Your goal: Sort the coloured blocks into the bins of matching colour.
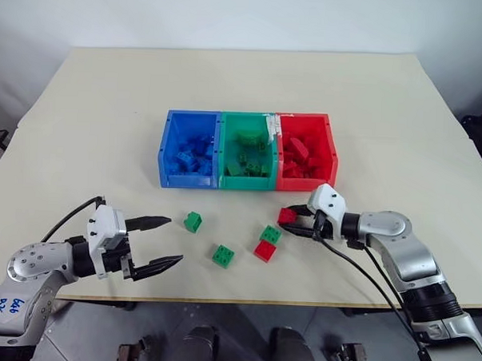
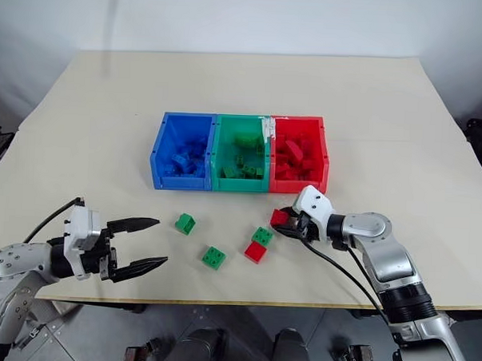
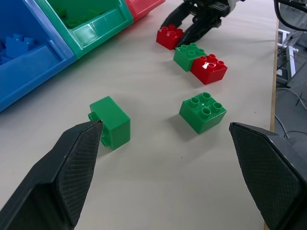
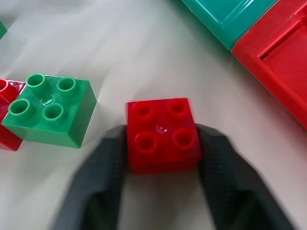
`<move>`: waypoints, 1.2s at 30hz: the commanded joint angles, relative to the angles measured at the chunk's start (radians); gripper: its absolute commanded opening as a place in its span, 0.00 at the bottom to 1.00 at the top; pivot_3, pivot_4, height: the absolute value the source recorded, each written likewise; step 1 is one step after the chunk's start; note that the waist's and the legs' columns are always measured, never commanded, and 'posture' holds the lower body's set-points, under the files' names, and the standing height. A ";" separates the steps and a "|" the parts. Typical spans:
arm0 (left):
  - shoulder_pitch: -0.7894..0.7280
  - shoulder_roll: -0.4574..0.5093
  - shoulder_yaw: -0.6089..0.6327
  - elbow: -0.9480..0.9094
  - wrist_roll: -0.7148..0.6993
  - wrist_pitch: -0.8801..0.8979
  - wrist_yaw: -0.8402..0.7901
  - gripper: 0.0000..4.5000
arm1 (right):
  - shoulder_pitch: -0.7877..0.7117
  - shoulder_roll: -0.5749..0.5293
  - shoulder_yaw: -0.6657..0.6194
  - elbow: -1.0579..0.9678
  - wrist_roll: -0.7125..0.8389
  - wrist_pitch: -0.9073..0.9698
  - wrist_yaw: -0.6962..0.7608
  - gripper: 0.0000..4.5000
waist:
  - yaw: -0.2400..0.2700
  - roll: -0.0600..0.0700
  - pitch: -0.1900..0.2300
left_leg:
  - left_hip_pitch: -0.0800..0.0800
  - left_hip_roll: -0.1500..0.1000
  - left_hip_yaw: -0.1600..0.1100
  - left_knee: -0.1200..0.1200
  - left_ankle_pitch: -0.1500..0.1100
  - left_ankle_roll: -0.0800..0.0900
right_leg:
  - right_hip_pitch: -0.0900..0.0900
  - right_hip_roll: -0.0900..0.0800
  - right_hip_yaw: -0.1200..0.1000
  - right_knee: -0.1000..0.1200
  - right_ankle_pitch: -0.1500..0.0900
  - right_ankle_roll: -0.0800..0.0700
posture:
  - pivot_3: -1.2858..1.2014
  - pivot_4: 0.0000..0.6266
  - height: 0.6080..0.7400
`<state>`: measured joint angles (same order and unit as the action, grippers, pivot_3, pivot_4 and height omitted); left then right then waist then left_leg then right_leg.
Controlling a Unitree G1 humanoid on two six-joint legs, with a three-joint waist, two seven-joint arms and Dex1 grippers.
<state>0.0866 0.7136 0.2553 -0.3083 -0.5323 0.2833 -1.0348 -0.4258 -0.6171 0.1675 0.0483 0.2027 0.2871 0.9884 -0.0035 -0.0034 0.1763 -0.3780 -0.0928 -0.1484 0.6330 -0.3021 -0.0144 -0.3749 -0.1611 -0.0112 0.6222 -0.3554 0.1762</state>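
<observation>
1. Red block [image 4: 162,135] — clamped between my right gripper [image 1: 297,223] fingers, one pad on each side face, studs up. It sits on the table [image 1: 100,110] just in front of the red bin [image 1: 304,153].
2. Step in hand, as I judge it: lift straight up before travelling, enough to clear the red bin's front lip, then release over the middle of that compartment, not near the green wall.
3. Hazard: the green block [image 4: 49,109] just beside the held red block — keep the lift vertical so it isn't dragged.
4. Red bin — several red blocks inside already.
5. Green bin [image 1: 247,151], middle of the row — holds green blocks.
6. Blue bin [image 1: 189,149], beyond the green — holds blue blocks.
7. Left gripper [image 1: 160,241] — jaws wide apart, empty, well away from the red bin, facing two more loose green blocks [image 3: 111,121].
</observation>
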 commanded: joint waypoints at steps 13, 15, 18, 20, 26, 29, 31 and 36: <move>-0.019 -0.072 0.034 -0.029 -0.007 -0.018 0.140 1.00 | -0.325 0.116 -0.225 0.121 0.054 0.147 -0.356 0.40 | -0.004 0.000 0.000 | 0.000 0.000 0.001 0.000 0.000 0.000 | -0.001 0.000 0.001 0.002 0.000 0.000 | 0.52 0.24 1.00; -0.019 -0.069 0.034 -0.027 -0.006 -0.019 0.138 1.00 | -0.345 0.123 -0.217 0.169 0.038 0.110 -0.352 0.54 | -0.001 0.000 0.000 | 0.000 0.000 0.001 0.000 0.000 0.000 | -0.002 0.000 0.001 0.003 0.000 0.000 | 0.52 0.24 1.00; -0.016 -0.060 0.041 -0.021 -0.008 -0.022 0.130 1.00 | -0.352 0.127 -0.221 0.191 0.043 0.065 -0.319 0.78 | -0.003 0.000 0.000 | 0.000 0.000 0.001 -0.001 0.000 0.000 | -0.002 0.000 0.001 0.005 0.000 0.000 | 0.52 0.24 1.00; -0.014 -0.054 0.046 -0.017 -0.009 -0.023 0.124 1.00 | -0.344 0.120 -0.228 0.180 0.050 0.054 -0.308 0.93 | -0.006 0.000 0.000 | 0.000 0.000 0.001 -0.001 0.000 0.000 | -0.002 0.000 0.001 0.005 0.000 0.000 | 0.52 0.24 1.00; -0.088 0.003 -0.022 0.060 0.019 -0.061 0.007 1.00 | 0.009 -0.049 -0.385 -0.173 0.220 0.031 -0.074 1.00 | 0.021 0.000 0.000 | -0.001 -0.001 -0.002 -0.002 0.000 0.000 | -0.001 0.000 -0.002 0.004 0.000 -0.001 | 0.52 0.24 1.00; -0.155 0.004 -0.090 0.118 0.050 -0.096 -0.049 1.00 | 0.239 -0.120 -0.479 -0.286 0.269 0.006 0.012 1.00 | 0.026 0.000 0.000 | -0.002 -0.002 0.000 0.000 -0.002 0.003 | -0.001 -0.001 -0.001 0.003 0.000 0.000 | 0.52 0.24 1.00; -0.206 -0.004 -0.135 0.154 0.075 -0.116 -0.068 1.00 | 0.399 -0.156 -0.544 -0.309 0.242 -0.075 0.071 1.00 | 0.026 0.000 0.000 | -0.003 -0.001 0.003 0.003 -0.003 0.004 | -0.001 -0.001 -0.001 0.003 0.001 0.001 | 0.52 0.24 1.00; -0.293 -0.024 -0.192 0.216 0.087 -0.135 -0.103 1.00 | 0.631 -0.181 -0.642 -0.304 0.216 -0.168 0.114 1.00 | 0.014 0.000 0.000 | -0.002 -0.002 0.015 0.007 -0.003 0.004 | 0.000 0.000 -0.001 0.001 0.002 0.002 | 0.52 0.24 1.00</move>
<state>-0.1914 0.6910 0.0669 -0.0979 -0.4479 0.1689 -1.1187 0.1970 -0.7905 -0.4284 -0.2313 0.4156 0.1653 1.0986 0.0110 -0.0035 0.1764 -0.3798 -0.0941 -0.1312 0.6411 -0.3051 -0.0108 -0.3753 -0.1606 -0.0116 0.6239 -0.3538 0.1777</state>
